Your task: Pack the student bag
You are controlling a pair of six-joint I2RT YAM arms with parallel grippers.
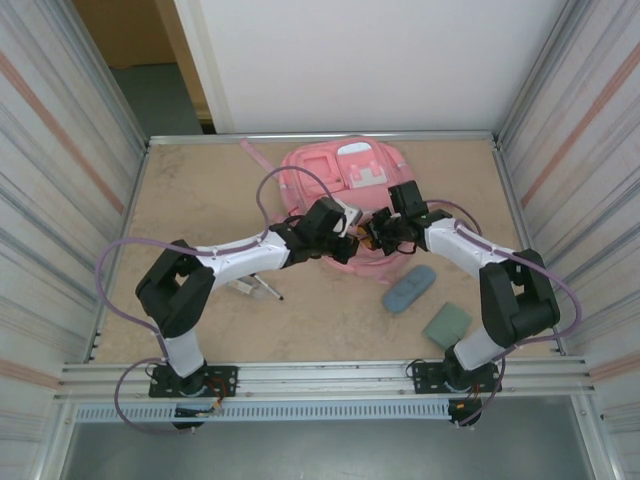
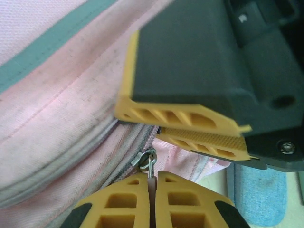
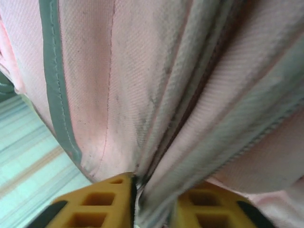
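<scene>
- Currently the large soft pink fabric backpack (image 1: pixel 340 175) lies flat at the far centre of the tan table (image 1: pixel 200 200), white-trimmed front pockets facing up, with a pink strap trailing toward the far left corner.
- Both arms reach in to the near edge of the backpack, their grippers close together.
- The left gripper (image 2: pixel 151 183) has its yellow fingers (image 2: pixel 118 204) pressed together on a small metal zip pull (image 2: pixel 145 159) at the grey zip line of the backpack.
- The right gripper (image 3: pixel 142 190) is clenched on a fold of the backpack's pink fabric beside a dark seam, so the cloth bunches upward from its fingers (image 3: pixel 99 202).
- The left wrist view shows the right gripper just above the left one, near it.
- A blue-grey oblong pencil case (image 1: pixel 410 288) lies on the table near the backpack's near right side. A grey-green flat rectangular item (image 1: pixel 446 325) lies just to the near side of it, toward the right arm's base.
</scene>
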